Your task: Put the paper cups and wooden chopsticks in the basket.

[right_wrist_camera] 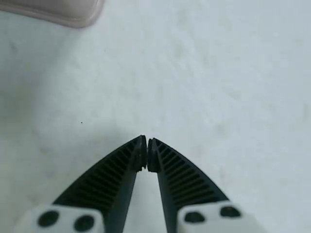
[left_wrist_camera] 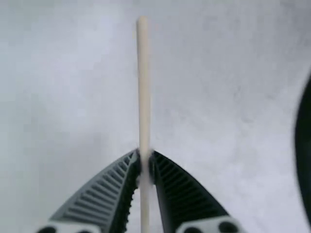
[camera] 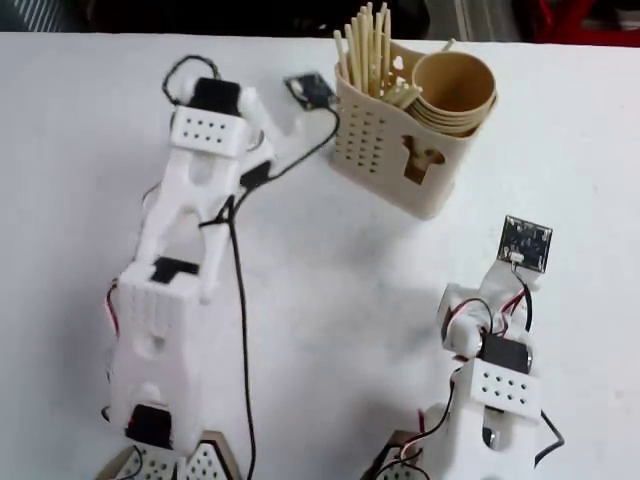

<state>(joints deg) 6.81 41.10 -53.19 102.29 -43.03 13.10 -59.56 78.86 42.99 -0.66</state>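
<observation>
- Left pincer point(left_wrist_camera: 145, 165) clamped on one pale wooden chopstick point(left_wrist_camera: 142, 87), over the white table point(left_wrist_camera: 233, 73).
- Right pincer point(right_wrist_camera: 146, 153) tips pressed together.
- Cream perforated plastic basket point(camera: 385, 165) holds stacked tan paper cups point(camera: 455, 85) and bundled wooden chopsticks point(camera: 365, 50).

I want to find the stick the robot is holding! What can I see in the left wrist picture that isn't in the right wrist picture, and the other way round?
Left wrist view: the left gripper pinches one wooden chopstick, which sticks out well past its tips.

Right wrist view: the right gripper is shut on nothing, and a corner of what looks like the basket sits farther off.

Both: a closed gripper with ridged insides, over the white table.
</observation>
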